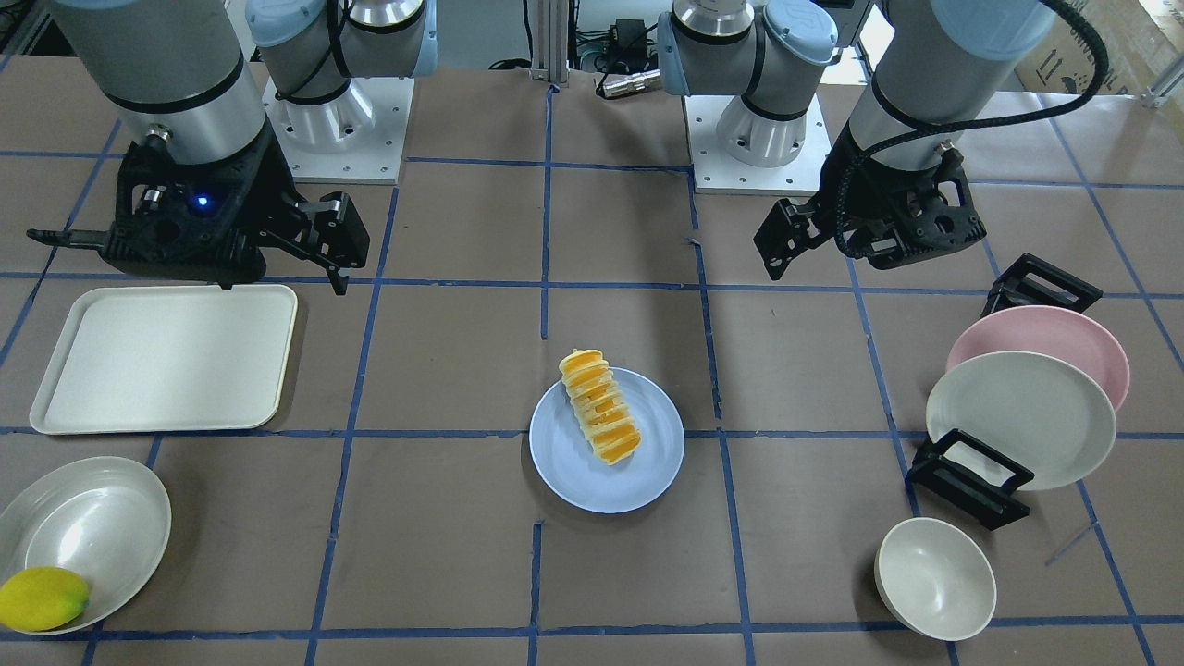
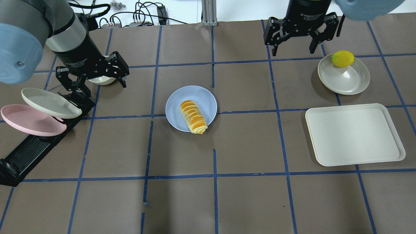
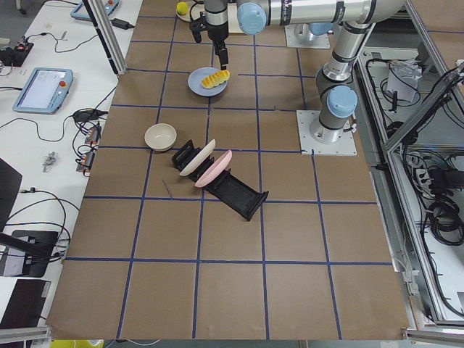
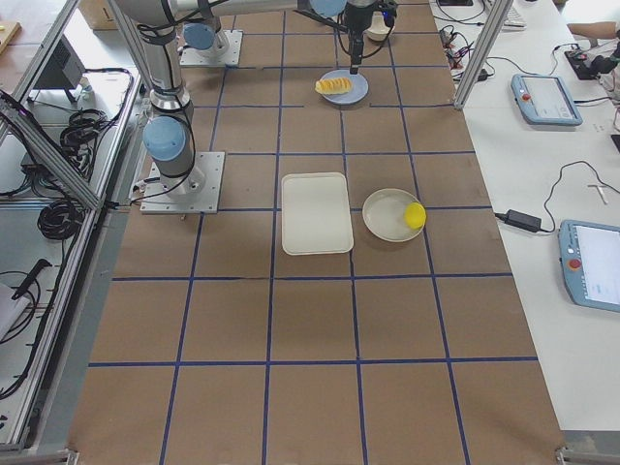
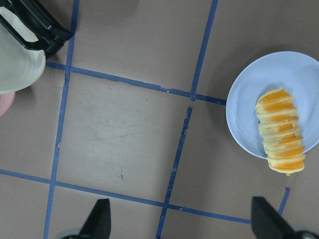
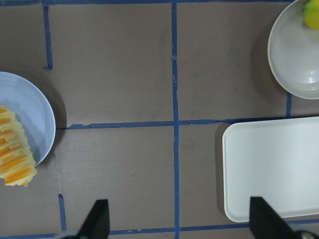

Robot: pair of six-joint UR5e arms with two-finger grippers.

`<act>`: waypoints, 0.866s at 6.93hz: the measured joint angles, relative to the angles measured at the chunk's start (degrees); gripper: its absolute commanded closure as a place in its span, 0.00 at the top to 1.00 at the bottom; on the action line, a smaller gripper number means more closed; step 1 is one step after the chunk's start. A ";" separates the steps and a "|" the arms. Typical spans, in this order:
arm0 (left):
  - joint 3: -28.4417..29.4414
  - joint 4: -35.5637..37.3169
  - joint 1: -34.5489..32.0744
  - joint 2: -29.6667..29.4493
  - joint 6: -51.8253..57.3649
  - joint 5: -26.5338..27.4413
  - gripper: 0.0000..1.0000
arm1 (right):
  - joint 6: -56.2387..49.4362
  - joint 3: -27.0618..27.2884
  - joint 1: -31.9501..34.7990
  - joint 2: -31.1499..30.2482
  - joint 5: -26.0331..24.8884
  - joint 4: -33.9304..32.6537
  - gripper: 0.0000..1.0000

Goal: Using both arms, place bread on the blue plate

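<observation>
We saw the bread [image 2: 193, 117] lying on the blue plate [image 2: 175, 104], one end overhanging; left gripper [image 2: 93, 77] and right gripper [image 2: 297, 45] hung agape, empty, well away from it. We judged only retreat remained.

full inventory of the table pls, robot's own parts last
blue plate: 1, pale blue, table centre
bread: 1, orange-yellow striped, on blue plate, one end overhanging
cream dish: 1, cream, robot's right
lemon: 1, yellow, in cream dish
tray: 1, cream, robot's right
rack: 1, black, robot's left
pink plate: 1, pink, in rack
white plate: 1, cream-white, in rack
small bowl: 1, cream, by rack
left gripper: 1, black, open
right gripper: 1, black, open
</observation>
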 measured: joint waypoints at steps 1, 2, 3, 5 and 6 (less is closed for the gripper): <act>-0.73 0.49 -0.06 0.46 -1.20 0.21 0.99 | -0.44 0.30 -0.27 -0.72 -0.21 -0.24 1.00; -0.99 0.66 -0.13 0.64 -1.57 1.04 0.99 | -0.63 1.21 -0.41 -1.83 -0.30 -0.31 1.00; -1.04 0.80 -0.24 0.61 -1.62 2.24 0.99 | -0.61 2.34 -0.43 -2.99 -0.29 -0.46 1.00; -1.07 0.91 -0.37 0.49 -1.54 3.13 1.00 | -0.27 2.85 -0.51 -3.60 -0.25 -0.53 1.00; -1.07 0.92 -0.39 0.45 -1.51 3.22 1.00 | -0.22 2.73 -0.52 -3.60 -0.30 -0.51 1.00</act>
